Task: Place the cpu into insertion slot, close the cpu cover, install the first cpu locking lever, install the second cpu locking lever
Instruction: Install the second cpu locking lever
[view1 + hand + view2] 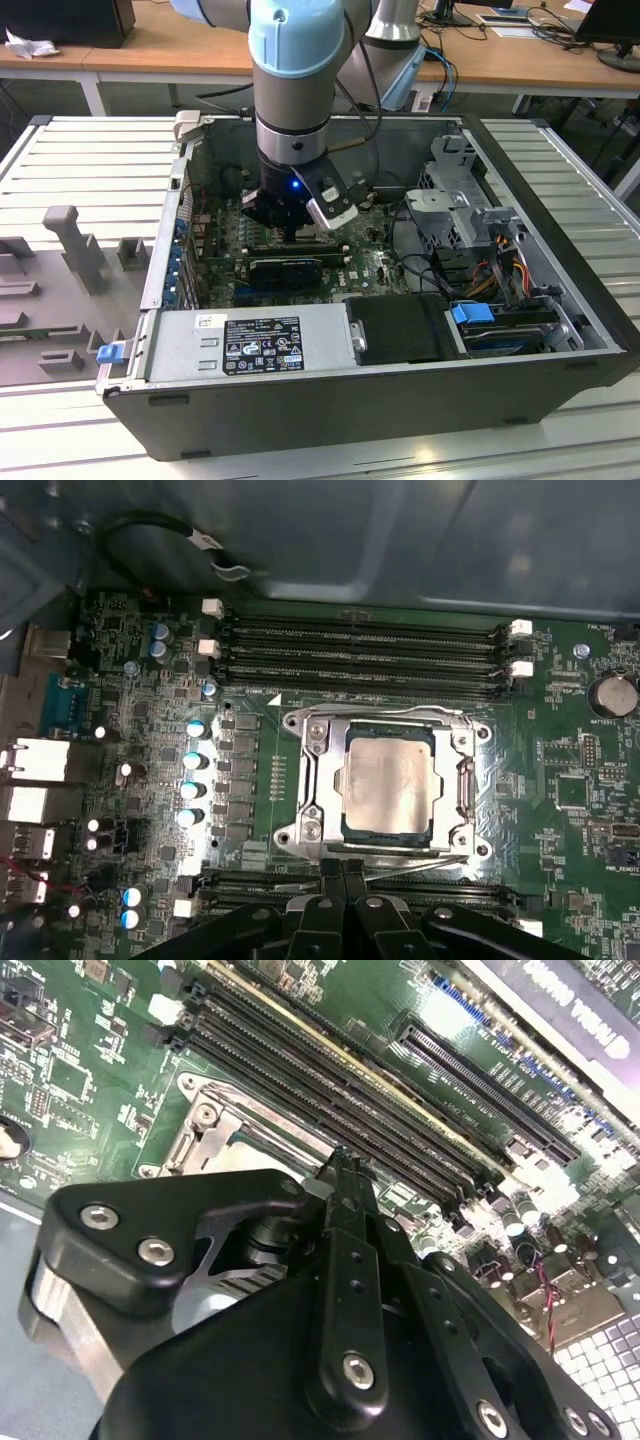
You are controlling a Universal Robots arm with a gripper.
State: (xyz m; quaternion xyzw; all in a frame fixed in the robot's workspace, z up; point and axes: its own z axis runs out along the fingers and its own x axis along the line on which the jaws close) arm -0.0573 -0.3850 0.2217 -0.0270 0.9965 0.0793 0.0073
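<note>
In the first wrist view the cpu [388, 785], a pale silvery square, lies flat in its socket on the green motherboard. The cpu cover [322, 780], a metal frame with a square window, lies closed over it. A thin lever rod [420, 863] runs along the socket edge nearest my fingers. My gripper [341, 875] is shut, its tips touching that edge of the socket by the rod, with nothing visible between them. In the second wrist view my gripper [345, 1165] points at a socket corner [210, 1130]. In the exterior view my gripper [290, 232] reaches down into the open computer case.
Long black memory slots [360, 645] flank the socket on two sides. A row of capacitors [195, 760] stands beside it. In the case, a power supply [250, 345] sits at the front, an expansion card [285, 268] just before the gripper, a drive cage [460, 200] and cables on the exterior view's right.
</note>
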